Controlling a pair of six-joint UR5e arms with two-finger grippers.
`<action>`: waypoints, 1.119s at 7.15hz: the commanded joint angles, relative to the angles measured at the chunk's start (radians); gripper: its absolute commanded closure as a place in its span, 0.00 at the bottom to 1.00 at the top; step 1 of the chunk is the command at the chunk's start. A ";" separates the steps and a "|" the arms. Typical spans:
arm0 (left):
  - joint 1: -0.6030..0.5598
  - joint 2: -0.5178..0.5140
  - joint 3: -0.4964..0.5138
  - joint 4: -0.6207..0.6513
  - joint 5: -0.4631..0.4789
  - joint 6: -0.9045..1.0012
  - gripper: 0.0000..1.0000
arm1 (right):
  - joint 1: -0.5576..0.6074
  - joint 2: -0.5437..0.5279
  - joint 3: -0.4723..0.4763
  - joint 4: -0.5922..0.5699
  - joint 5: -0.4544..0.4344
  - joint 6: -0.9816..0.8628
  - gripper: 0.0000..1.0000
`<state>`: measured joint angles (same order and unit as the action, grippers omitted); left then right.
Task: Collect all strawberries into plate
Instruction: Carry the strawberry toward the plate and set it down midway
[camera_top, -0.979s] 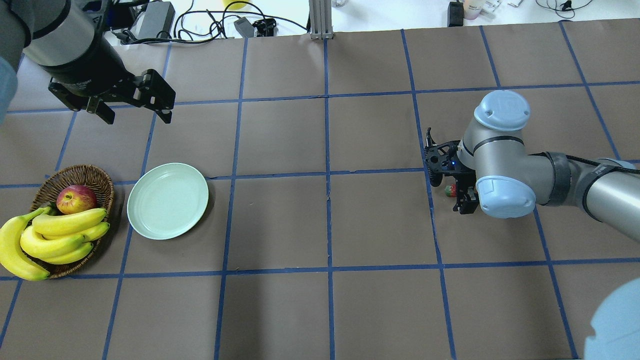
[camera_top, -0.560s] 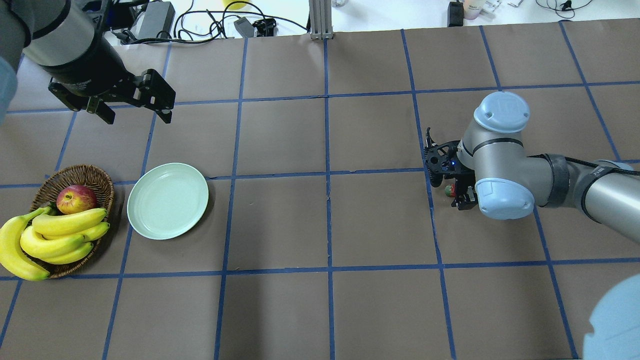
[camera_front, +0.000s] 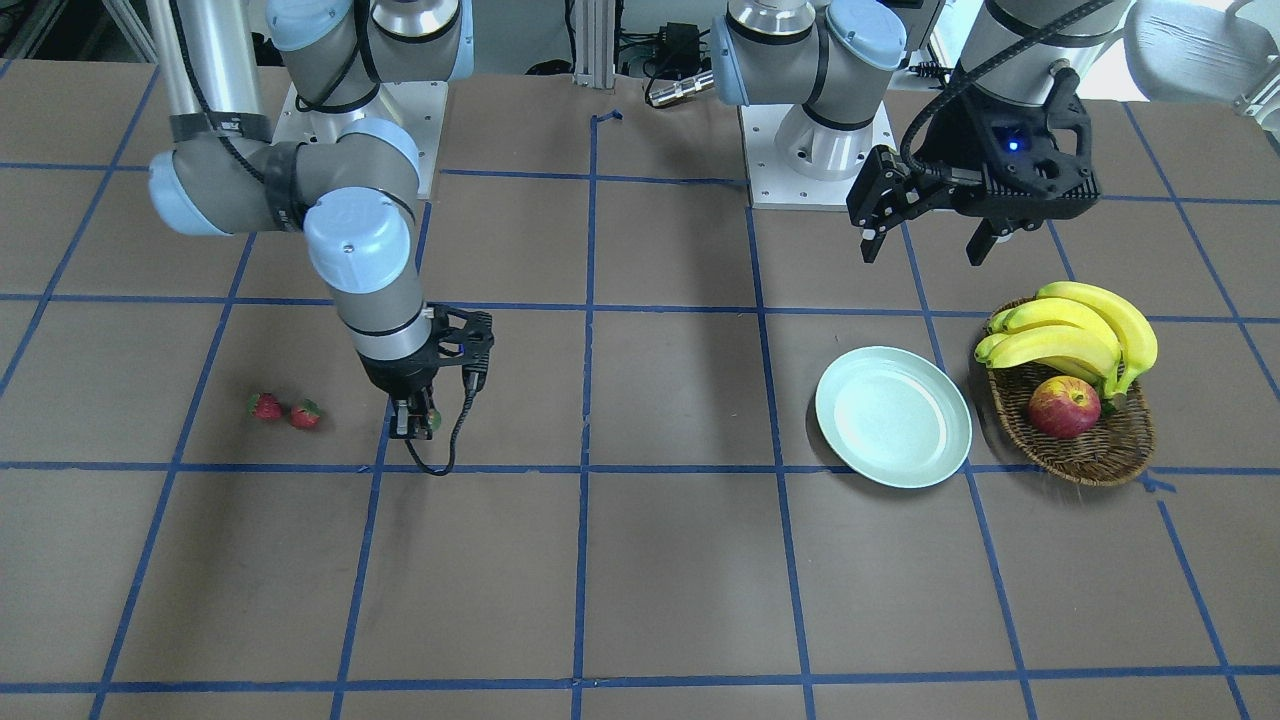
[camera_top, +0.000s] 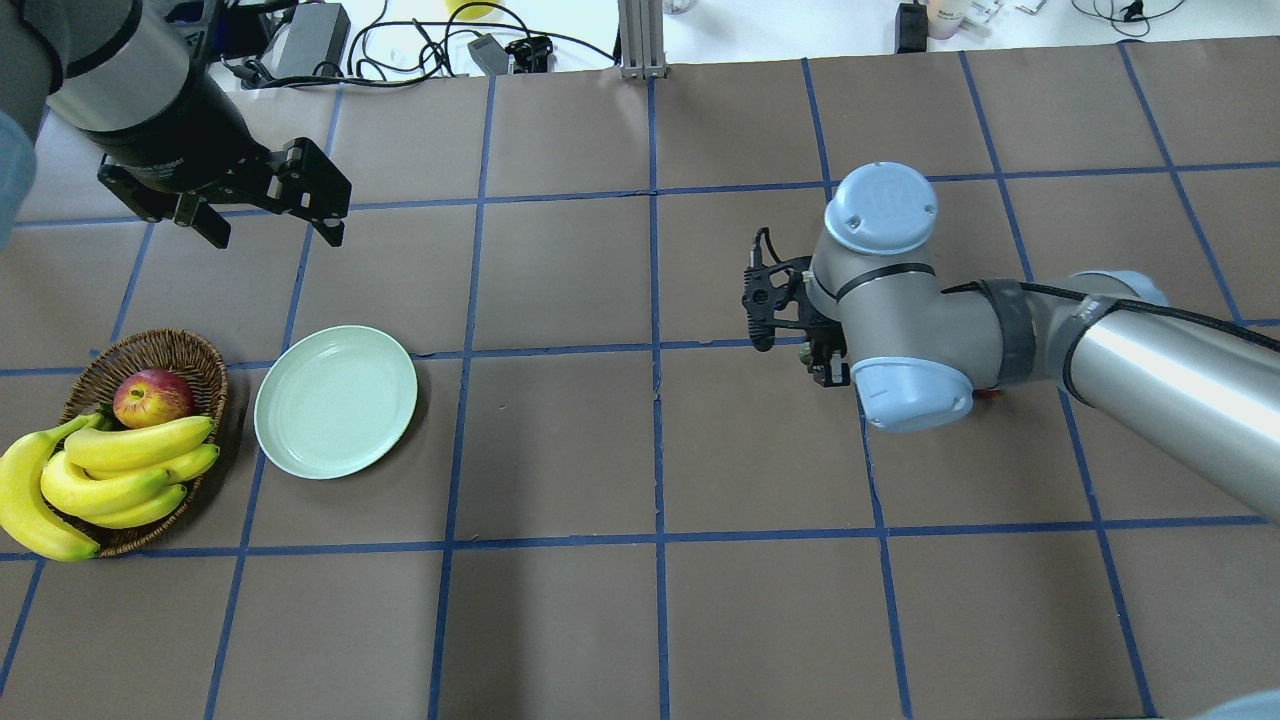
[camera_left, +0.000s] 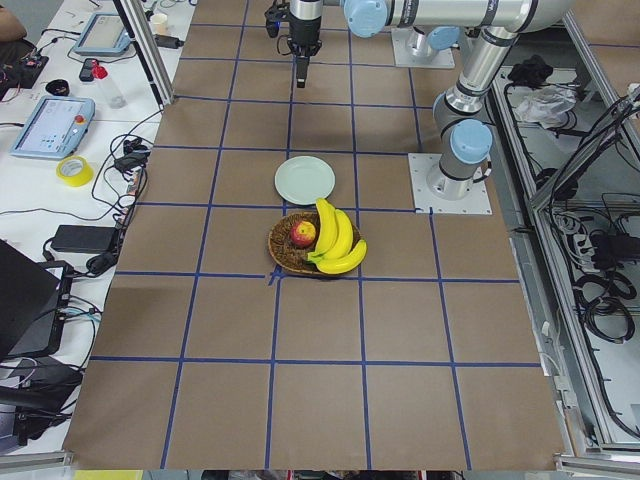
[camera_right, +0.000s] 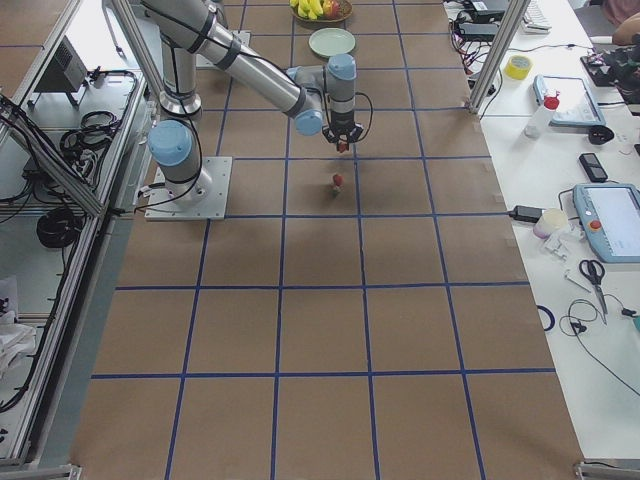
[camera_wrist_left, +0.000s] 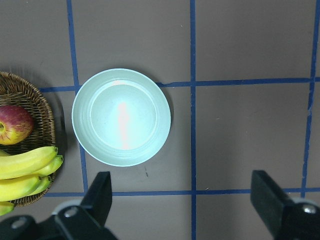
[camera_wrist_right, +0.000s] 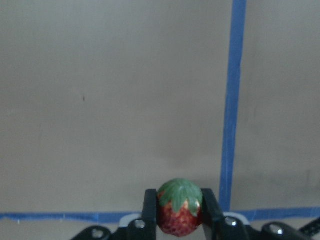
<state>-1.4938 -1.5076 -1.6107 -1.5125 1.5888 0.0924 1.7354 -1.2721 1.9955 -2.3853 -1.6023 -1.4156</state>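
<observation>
My right gripper (camera_wrist_right: 180, 220) is shut on one strawberry (camera_wrist_right: 180, 207), red with a green cap, and holds it above the table; the gripper also shows in the front view (camera_front: 415, 420) and the overhead view (camera_top: 808, 355). Two more strawberries (camera_front: 265, 405) (camera_front: 305, 413) lie on the table close to it, on the side away from the plate. The mint-green plate (camera_top: 335, 401) is empty, far across the table next to the basket; it also shows in the left wrist view (camera_wrist_left: 121, 117). My left gripper (camera_top: 275, 235) is open and empty, hovering beyond the plate.
A brown wicker basket (camera_top: 150, 345) with bananas (camera_top: 120, 470) and a red-yellow apple (camera_top: 152, 397) stands beside the plate. Blue tape lines grid the brown table. Cables and power bricks lie along the far edge.
My right arm has moved toward the plate side with the strawberry in its gripper. The left arm has not moved.
</observation>
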 joint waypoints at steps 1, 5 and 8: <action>0.001 0.001 0.000 0.000 0.002 0.001 0.00 | 0.139 0.066 -0.108 0.025 0.084 0.177 0.99; 0.004 0.001 0.002 0.000 0.000 0.012 0.00 | 0.266 0.235 -0.242 0.026 0.153 0.400 0.76; 0.004 0.000 0.000 0.000 0.000 0.012 0.00 | 0.242 0.166 -0.244 0.114 0.012 0.439 0.00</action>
<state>-1.4891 -1.5077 -1.6104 -1.5125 1.5893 0.1042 1.9925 -1.0699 1.7521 -2.3285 -1.5063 -0.9813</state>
